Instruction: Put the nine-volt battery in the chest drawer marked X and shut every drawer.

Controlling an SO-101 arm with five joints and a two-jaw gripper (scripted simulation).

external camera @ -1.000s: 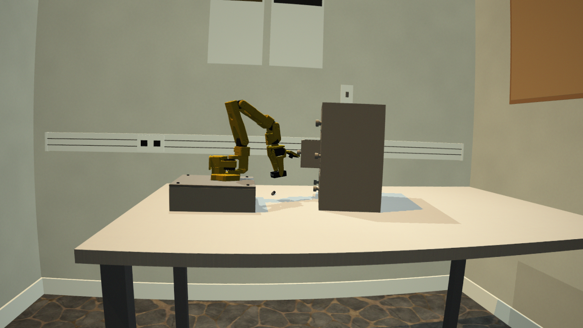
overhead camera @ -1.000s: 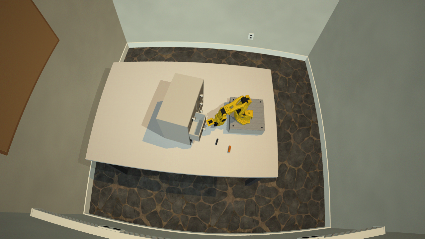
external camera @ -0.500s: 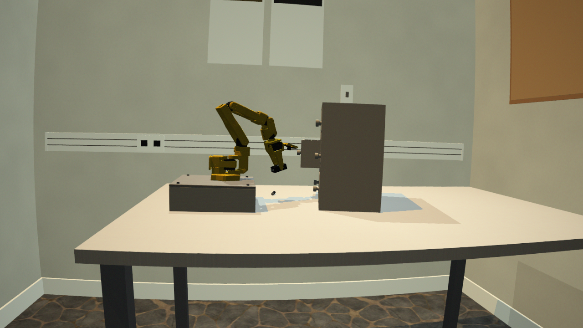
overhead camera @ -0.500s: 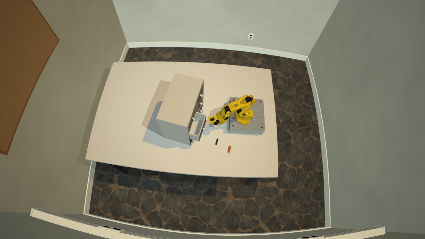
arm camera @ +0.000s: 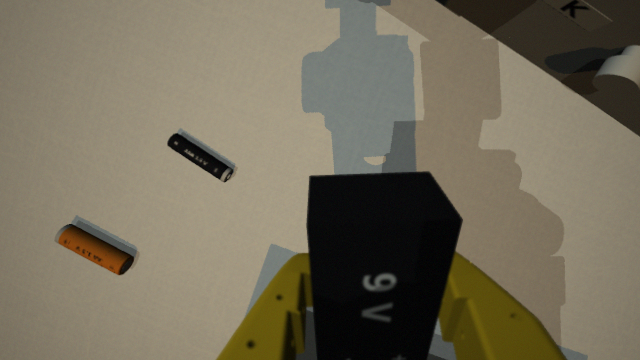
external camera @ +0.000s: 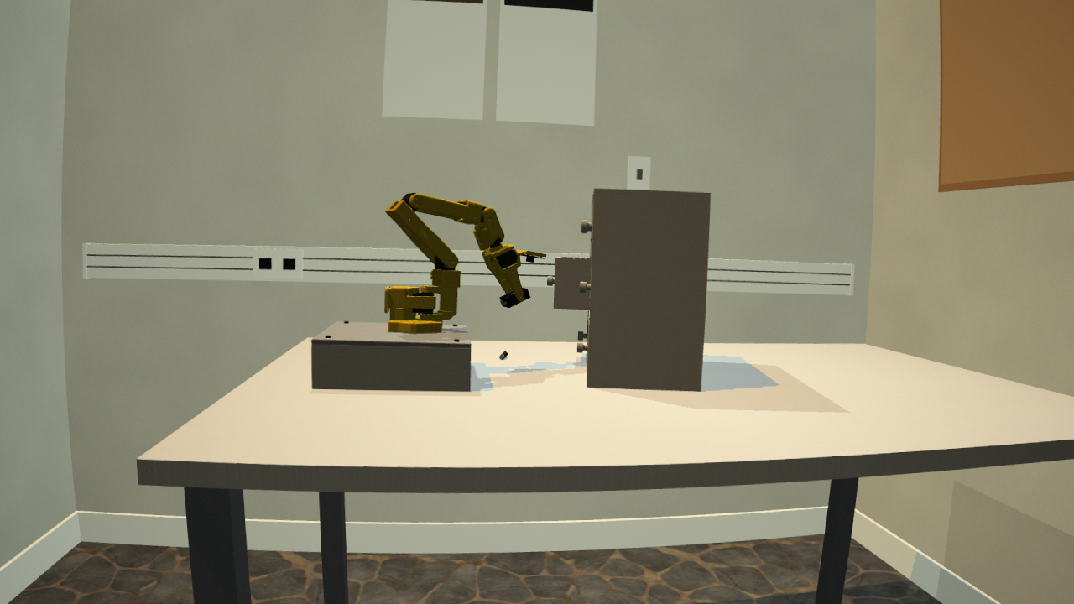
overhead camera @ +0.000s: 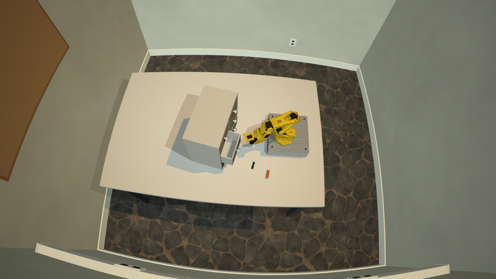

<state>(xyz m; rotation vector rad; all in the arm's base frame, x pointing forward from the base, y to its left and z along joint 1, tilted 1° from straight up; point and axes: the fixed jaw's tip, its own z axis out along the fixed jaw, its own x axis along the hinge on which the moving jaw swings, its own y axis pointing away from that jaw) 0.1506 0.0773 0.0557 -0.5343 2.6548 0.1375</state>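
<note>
My gripper [arm camera: 378, 287] [overhead camera: 247, 139] [external camera: 515, 299] is shut on the black nine-volt battery [arm camera: 380, 235], whose "9V" mark shows in the wrist view. It holds the battery in the air above the table, a short way out from the chest [overhead camera: 211, 117] [external camera: 649, 288]. One drawer [overhead camera: 238, 140] [external camera: 570, 281] is pulled out toward the arm and looks empty. The battery hangs in front of the drawer's face, near the level of its lower edge, not over its rim. A drawer front with a dark mark [arm camera: 575, 10] shows at the wrist view's top right; I cannot read it fully.
A black AAA battery [overhead camera: 253, 165] [arm camera: 201, 157] [external camera: 503, 353] and an orange battery [overhead camera: 267, 174] [arm camera: 95, 249] lie on the table in front of the arm's grey base block [overhead camera: 300, 138] [external camera: 390, 364]. The chest's other drawers are shut, with knobs sticking out.
</note>
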